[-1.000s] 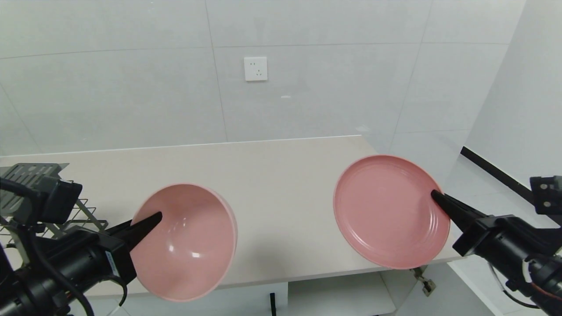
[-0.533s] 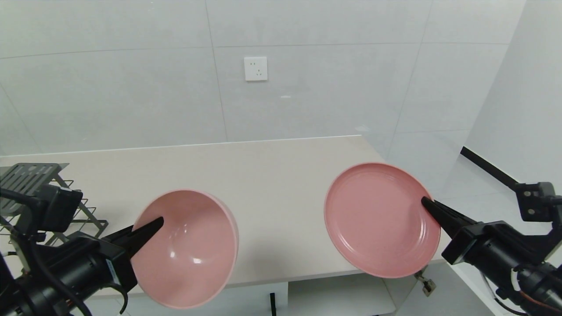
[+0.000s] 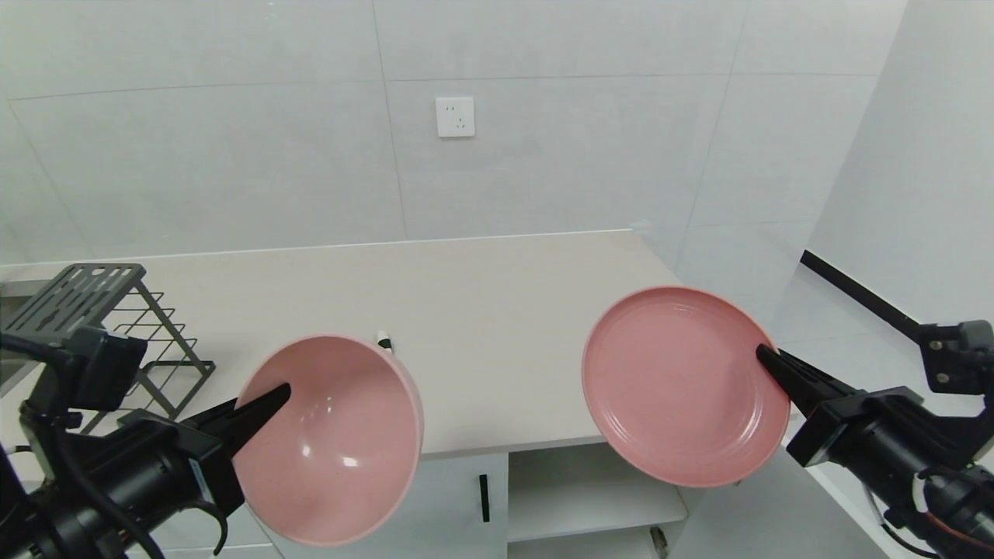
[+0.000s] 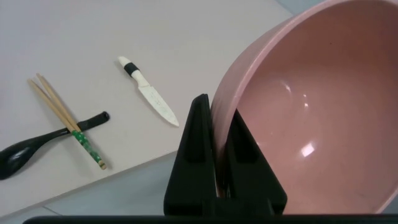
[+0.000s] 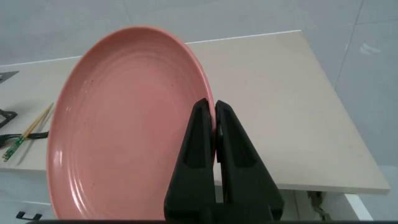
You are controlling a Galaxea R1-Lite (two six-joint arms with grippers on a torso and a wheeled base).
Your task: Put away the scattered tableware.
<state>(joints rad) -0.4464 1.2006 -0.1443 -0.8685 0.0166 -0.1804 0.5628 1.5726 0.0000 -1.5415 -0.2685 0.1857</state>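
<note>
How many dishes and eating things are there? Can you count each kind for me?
pink bowl: 1
pink plate: 1
black spoon: 1
knife: 1
chopsticks: 2
Total: 6

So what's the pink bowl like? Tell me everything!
The pink bowl is round, deep, smooth and a bit shiny, with nothing inside. It is tipped up on its side in the air, over the front edge of the counter. The left hand pinches its rim. Nothing else touches it.
</note>
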